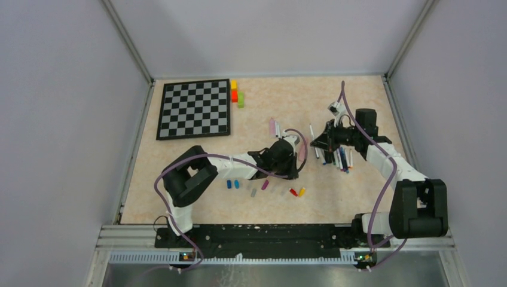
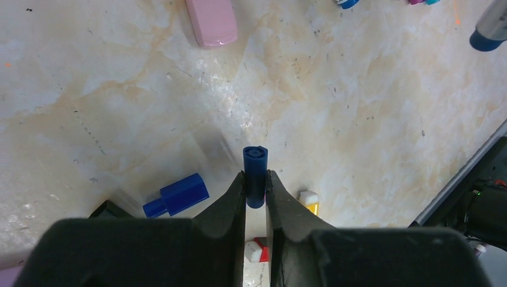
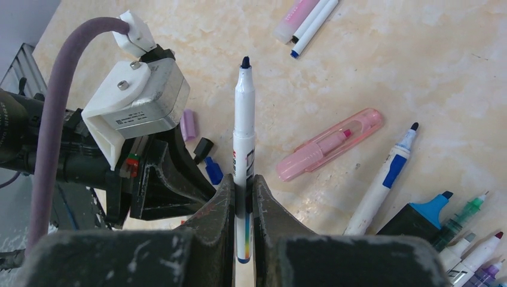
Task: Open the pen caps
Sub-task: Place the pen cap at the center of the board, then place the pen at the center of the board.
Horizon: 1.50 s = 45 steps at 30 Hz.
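Your left gripper [image 2: 256, 177] has its jaws almost together around a dark blue cap [image 2: 255, 160], apparently pinching it, though contact is hard to judge. Your right gripper [image 3: 242, 182] is clamped tight on a white pen [image 3: 244, 113], uncapped, tip pointing away. A loose cap [image 2: 176, 195] lies beside the left fingers.

One chessboard [image 1: 194, 109] and three blocks [image 1: 234, 94] are in view. Three loose blue caps [image 1: 237, 184] show; the piled pens [image 1: 338, 156] defy counting.

Scattered pen caps [image 1: 265, 185] crowd the near centre, pens [image 1: 338, 156] clutter the right; the table [image 1: 287, 98] lies bare at back right.
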Motion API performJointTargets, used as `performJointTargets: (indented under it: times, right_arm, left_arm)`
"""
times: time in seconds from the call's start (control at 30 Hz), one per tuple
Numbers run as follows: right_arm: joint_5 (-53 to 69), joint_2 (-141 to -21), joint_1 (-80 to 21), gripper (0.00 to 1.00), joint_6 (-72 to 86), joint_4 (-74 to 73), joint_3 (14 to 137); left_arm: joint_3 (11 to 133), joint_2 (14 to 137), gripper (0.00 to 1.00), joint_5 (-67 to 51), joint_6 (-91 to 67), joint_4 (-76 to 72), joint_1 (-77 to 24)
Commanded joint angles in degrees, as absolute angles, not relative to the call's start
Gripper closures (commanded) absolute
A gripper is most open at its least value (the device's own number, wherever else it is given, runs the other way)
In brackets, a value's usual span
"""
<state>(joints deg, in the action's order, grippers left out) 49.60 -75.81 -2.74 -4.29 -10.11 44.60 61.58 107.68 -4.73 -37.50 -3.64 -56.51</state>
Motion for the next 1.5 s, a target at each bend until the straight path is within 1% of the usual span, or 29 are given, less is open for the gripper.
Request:
performJointTargets:
  times: [0.0,0.07,0.23,0.37,0.53,0.63,0.7,0.77,0.83,0.9,1.0,1.07,1.23,1.47]
  right_arm:
    - [51.1,-73.8,-1.9,1.0,-4.1,-7.9,44.4]
    - [51.1,-73.8,-1.9,1.0,-4.1,-7.9,44.4]
    - [51.1,-73.9,-1.8,1.0,-4.1,-7.8,44.3]
    - [51.2,-74.4,-1.8,1.0,-4.5,-7.8,44.3]
    - [52.7,-78.6,-2.0,1.0,-4.1,-8.7,46.2]
    - [51.6,-82.8,-3.6,1.0,-3.4,-10.3,49.5]
    - [49.8,-85.5,-5.2,1.0,-1.7,-10.0,51.6]
    - [47.3,-88.0,-7.0,1.0,0.4,-9.0,53.7]
    - [44.3,-89.9,-8.9,1.0,3.1,-7.9,55.5]
    - [41.1,-92.0,-10.5,1.0,6.6,-6.3,57.2]
    - [36.6,-96.1,-11.8,1.0,13.4,-4.1,60.1]
    - [34.1,-99.4,-13.0,1.0,16.8,-4.7,63.4]
    - [33.0,-105.9,-14.8,0.99,19.8,-6.2,70.3]
    - [30.5,-111.3,-15.8,0.97,20.8,-7.1,73.7]
  left_arm:
    - [63.8,107.8,0.79,-2.9,-36.3,-2.6,-56.9]
    - [63.9,107.4,0.75,-2.7,-36.2,-2.3,-56.8]
    - [64.0,106.3,0.69,-2.1,-35.8,-1.7,-56.9]
    - [63.0,103.9,0.68,-1.3,-35.7,-1.7,-56.9]
    - [59.4,96.3,0.68,0.4,-32.5,-4.6,-56.9]
    - [56.5,90.8,0.68,4.7,-30.2,-5.3,-56.8]
    - [54.2,86.9,0.65,9.0,-28.6,-4.3,-56.8]
    - [51.2,82.7,0.59,14.1,-26.7,-3.9,-56.7]
    - [47.4,77.3,0.49,18.6,-25.4,-3.8,-56.6]
    - [44.3,72.8,0.36,22.2,-24.5,-3.9,-56.2]
    - [40.2,66.8,0.14,26.9,-24.2,-3.3,-55.2]
    - [37.8,63.3,0.02,29.7,-24.5,-2.7,-54.5]
    - [34.0,58.4,0.01,30.2,-24.9,-1.8,-52.6]
    - [33.0,58.1,0.01,29.7,-25.0,-1.3,-51.7]
